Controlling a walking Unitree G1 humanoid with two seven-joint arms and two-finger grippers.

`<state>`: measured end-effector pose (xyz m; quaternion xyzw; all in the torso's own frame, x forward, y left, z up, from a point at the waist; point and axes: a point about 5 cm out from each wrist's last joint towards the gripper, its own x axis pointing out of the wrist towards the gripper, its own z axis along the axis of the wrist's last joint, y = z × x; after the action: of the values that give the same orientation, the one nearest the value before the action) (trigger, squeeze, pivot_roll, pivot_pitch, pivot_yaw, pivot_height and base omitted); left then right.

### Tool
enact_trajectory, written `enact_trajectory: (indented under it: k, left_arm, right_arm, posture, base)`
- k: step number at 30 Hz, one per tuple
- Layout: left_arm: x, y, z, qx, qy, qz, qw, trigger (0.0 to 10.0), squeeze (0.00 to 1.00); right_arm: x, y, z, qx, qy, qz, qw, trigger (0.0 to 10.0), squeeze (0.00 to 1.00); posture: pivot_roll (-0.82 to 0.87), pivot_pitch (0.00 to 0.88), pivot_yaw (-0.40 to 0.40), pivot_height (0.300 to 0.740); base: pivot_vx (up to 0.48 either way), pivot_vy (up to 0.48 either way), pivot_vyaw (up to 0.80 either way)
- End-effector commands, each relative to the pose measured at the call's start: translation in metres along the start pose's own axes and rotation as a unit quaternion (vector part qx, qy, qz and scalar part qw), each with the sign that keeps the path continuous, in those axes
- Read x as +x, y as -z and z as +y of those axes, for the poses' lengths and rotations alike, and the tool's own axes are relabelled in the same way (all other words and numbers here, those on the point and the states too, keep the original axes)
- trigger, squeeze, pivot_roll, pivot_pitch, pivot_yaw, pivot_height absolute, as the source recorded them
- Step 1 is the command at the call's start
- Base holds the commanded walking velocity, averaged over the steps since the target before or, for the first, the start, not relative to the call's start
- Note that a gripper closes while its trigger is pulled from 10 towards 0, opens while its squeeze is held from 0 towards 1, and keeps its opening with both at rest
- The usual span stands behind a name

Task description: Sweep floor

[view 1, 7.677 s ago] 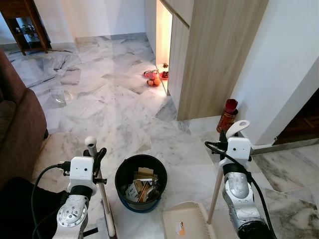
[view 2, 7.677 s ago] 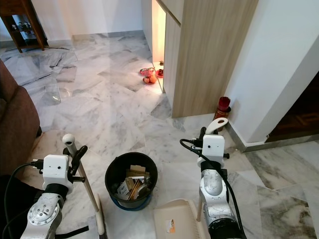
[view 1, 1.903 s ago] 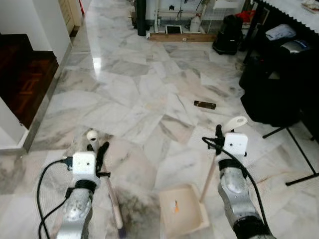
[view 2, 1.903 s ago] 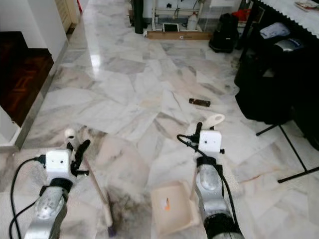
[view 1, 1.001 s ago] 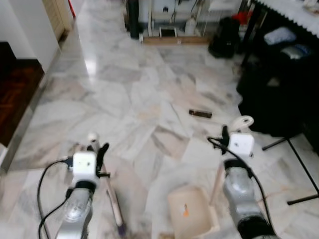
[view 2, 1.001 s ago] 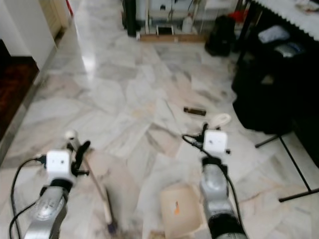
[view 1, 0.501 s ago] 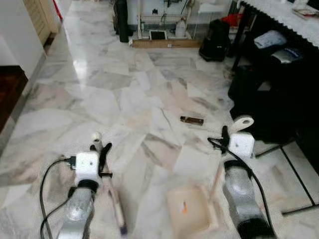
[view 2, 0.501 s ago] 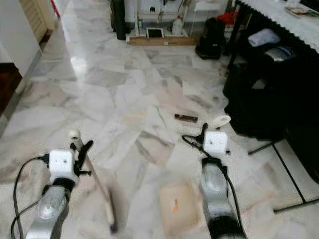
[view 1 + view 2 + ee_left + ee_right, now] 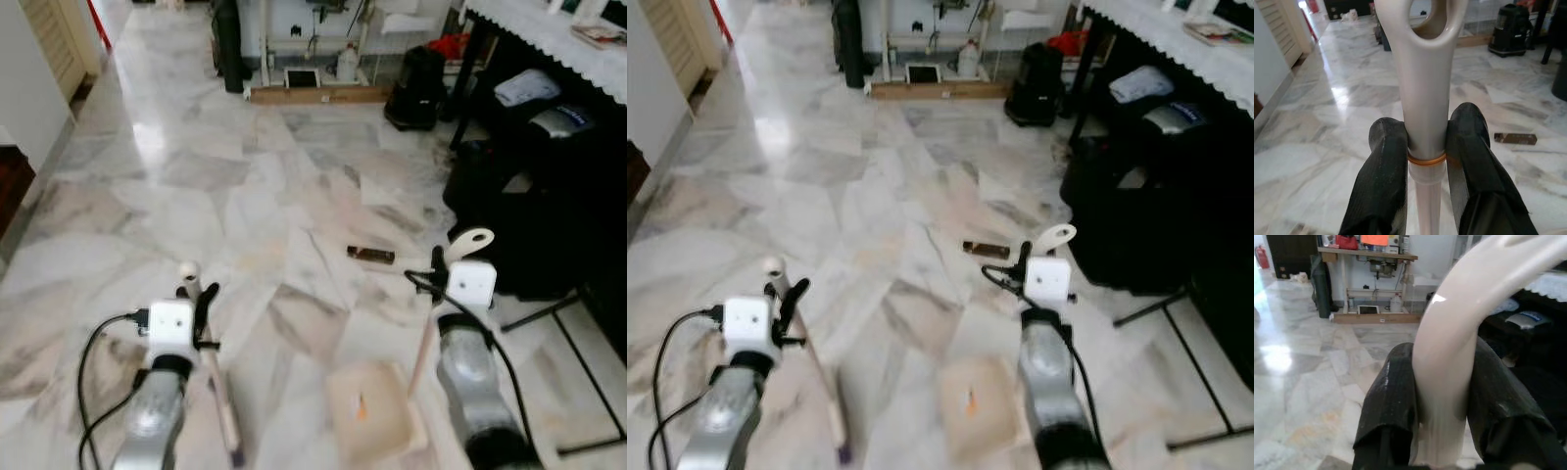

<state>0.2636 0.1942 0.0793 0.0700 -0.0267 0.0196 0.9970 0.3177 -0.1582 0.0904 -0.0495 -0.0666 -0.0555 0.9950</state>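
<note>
My left gripper (image 9: 1425, 128) is shut on the cream broom handle (image 9: 189, 274). The stick slants down to the floor at my lower left. The right gripper (image 9: 1442, 363) is shut on the curved cream handle (image 9: 468, 239) of the dustpan (image 9: 377, 423). The pan rests on the marble floor between my arms, with a small orange sticker on it. A small dark brown piece (image 9: 370, 255) lies on the floor just ahead of the right gripper, and can be seen past the broom handle as the same brown piece (image 9: 1515, 138).
Black bags and gear (image 9: 529, 186) crowd under a table with a white lace cloth (image 9: 549, 34) on the right. Thin black stand legs (image 9: 549, 308) cross the floor there. A wooden plank (image 9: 313, 94), a black vacuum (image 9: 421, 73) and clutter line the far wall.
The whole view has shifted: I turned away from the black bin and moved forward, so the brown piece lies nearer. Both grippers keep their hold on broom and dustpan.
</note>
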Motion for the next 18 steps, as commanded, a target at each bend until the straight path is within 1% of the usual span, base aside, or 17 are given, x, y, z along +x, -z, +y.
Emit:
enact_trajectory:
  k: [1,18]
  left_arm:
    - [0.0013,-0.0072,-0.0047,0.003,0.006,-0.019,1.000,10.0,0.00]
    - [0.0027,-0.0072,-0.0055,0.006,0.010,-0.021,1.000,10.0,0.00]
  right_arm:
    - [0.0031,-0.0065,-0.0050,0.007,0.009,-0.015,1.000,10.0,0.00]
    - [0.0063,-0.0131,0.0012,0.006,-0.006,-0.029,1.000,10.0,0.00]
  posture:
    - [0.10,0.050,-0.026,0.740]
    - [0.10,0.024,-0.025,0.740]
  base:
    - [0.356,0.000,0.00]
    - [0.356,0.000,0.00]
